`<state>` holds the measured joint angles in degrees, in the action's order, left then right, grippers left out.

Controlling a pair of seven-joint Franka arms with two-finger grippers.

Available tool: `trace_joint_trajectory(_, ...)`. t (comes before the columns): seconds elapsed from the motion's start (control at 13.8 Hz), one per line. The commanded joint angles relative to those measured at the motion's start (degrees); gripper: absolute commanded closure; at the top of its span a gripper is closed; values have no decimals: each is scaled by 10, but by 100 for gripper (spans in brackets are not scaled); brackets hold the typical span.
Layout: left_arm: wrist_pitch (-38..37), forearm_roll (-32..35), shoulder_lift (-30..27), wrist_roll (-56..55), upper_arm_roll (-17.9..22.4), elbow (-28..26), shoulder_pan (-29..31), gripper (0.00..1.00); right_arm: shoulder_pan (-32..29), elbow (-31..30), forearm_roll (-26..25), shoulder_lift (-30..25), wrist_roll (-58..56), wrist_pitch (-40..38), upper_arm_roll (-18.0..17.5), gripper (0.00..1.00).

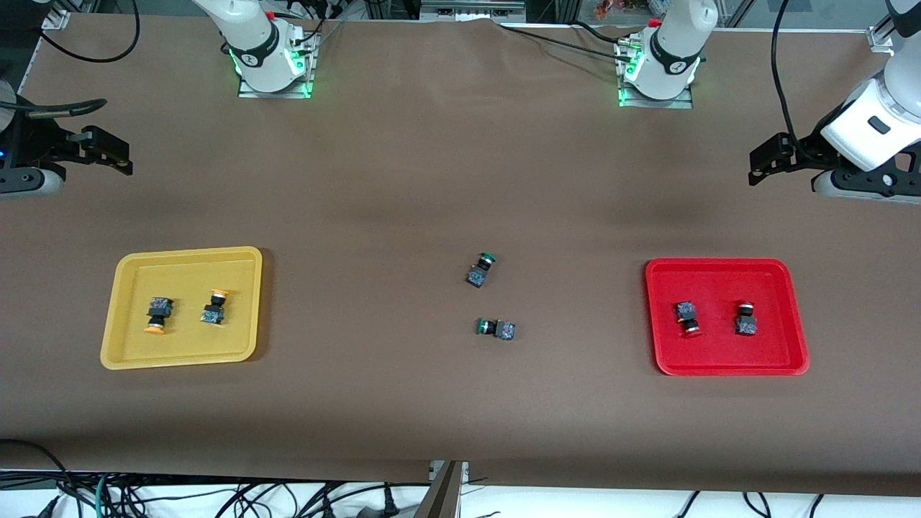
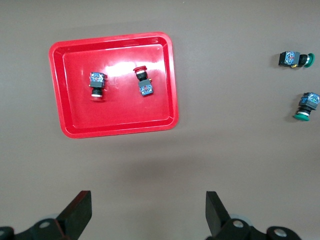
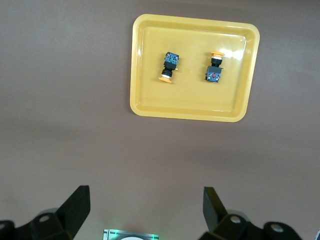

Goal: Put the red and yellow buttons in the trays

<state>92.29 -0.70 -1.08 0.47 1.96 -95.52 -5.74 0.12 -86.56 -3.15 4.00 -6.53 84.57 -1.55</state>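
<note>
Four buttons already lie in trays, so the sorting looks finished and both arms wait drawn back and raised above the table's ends.

Going across the front view from its left edge: the right gripper (image 1: 108, 155) hangs over bare table at its own arm's end, jaws spread wide with nothing between them. Below it the yellow tray (image 1: 129, 356) holds both yellow buttons, one (image 1: 157, 314) lying beside the other (image 1: 215, 306), apart from each other and from the rim.

At mid-table two green buttons (image 1: 481, 269) (image 1: 496, 329) rest on the cloth, one nearer the front camera than the other; the task leaves these where they are.

Toward the left arm's end, the red tray (image 1: 727, 368) carries both red buttons (image 1: 687, 317) (image 1: 746, 319), side by side and not touching. Over bare table there the left gripper (image 1: 773, 158) also stands fully open and empty.

As a judgement, no further pick is called for; the next move need only be a retreat or rest, with the green pair untouched.
</note>
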Motion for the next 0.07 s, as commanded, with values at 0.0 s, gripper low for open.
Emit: trace_joint_trajectory(0.0, -8, -14, -2, 1, 7, 6, -6, 0, -4, 0, 0, -3, 8, -5, -2, 0)
